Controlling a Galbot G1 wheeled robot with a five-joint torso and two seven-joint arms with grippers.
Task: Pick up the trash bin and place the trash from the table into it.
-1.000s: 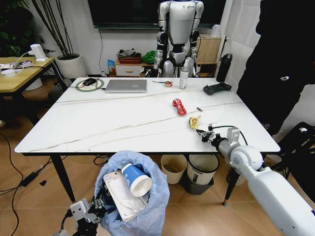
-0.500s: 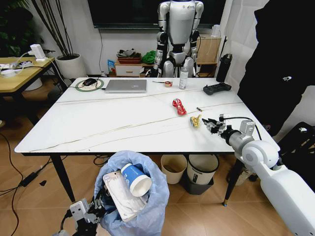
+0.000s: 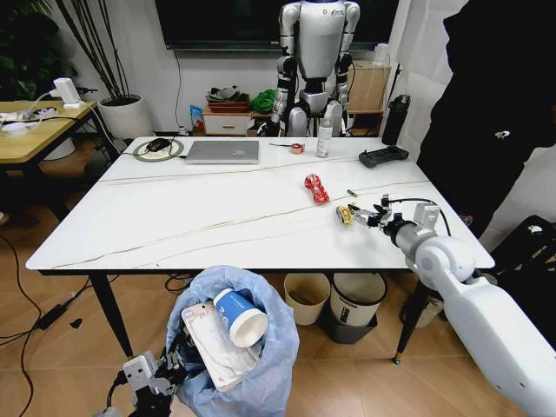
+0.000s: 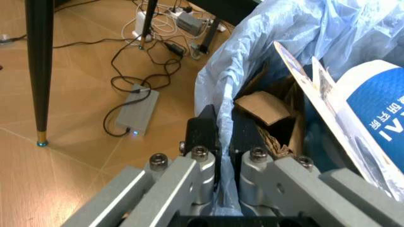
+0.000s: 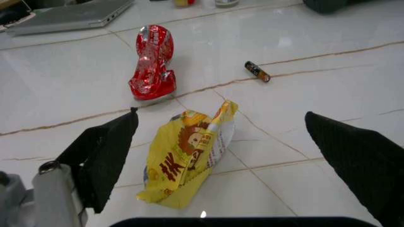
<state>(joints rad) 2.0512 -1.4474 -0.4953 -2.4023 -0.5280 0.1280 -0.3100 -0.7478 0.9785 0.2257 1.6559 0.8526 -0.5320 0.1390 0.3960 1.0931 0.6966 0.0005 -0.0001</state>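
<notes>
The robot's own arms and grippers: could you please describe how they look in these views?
The right arm has a smooth white shell with a rounded grey joint; a thin black cable loops above its dark right gripper, whose fingers are flat black pads. The left gripper is bare grey metal with round bolt heads, black fingers, and a black cable trailing below.

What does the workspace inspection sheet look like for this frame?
Surface: table, marble-look top.
Job's things: yellow wrapper and crushed red can on the table; trash bin holds paper cup and white pouch.
Clutter: laptop, small battery.
Grippers: right tool open around the yellow wrapper; left tool shut on the bin's bag.
Cables: tangle on floor.
Surroundings: two more bins under the table.
</notes>
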